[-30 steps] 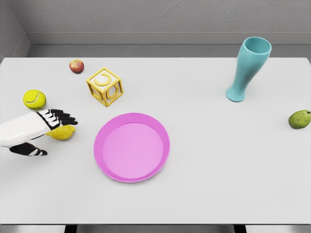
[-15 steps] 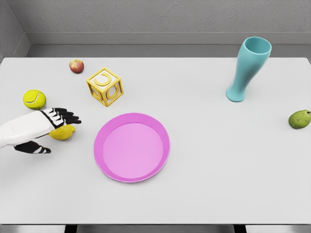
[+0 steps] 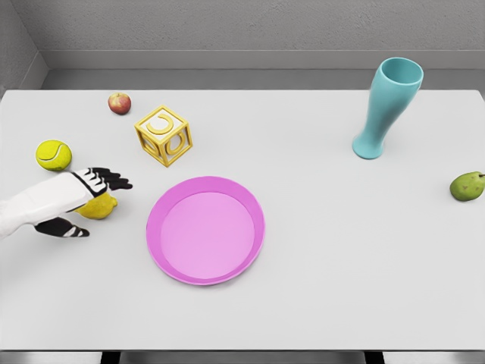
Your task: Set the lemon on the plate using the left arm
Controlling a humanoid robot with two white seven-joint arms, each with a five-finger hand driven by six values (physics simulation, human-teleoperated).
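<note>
One arm is in view: the left arm, entering from the lower left, with the left hand (image 3: 82, 199) spread over the lemon (image 3: 98, 207). Its fingers (image 3: 112, 180) extend flat above the fruit and its thumb (image 3: 67, 228) lies low on the near side; the hand is wide and not yet closed on anything. The lemon rests on the white table (image 3: 341, 280), left of the pink plate (image 3: 205, 230) and apart from it. Its long axis appears to run roughly left to right, with a small tip pointing toward the plate, though the hand hides much of it.

Step in hand, by judgement: reach and pre-grasp, with no lift begun. The next move calls for closing fingers and thumb across the short axis of the lemon, then lifting and carrying it rightward to the plate.

Farther back stand a tennis ball (image 3: 54, 155), a yellow letter block (image 3: 164, 136), a red apple (image 3: 119, 103), a teal vase (image 3: 385, 107), and a green pear (image 3: 467, 186) at the right edge.
</note>
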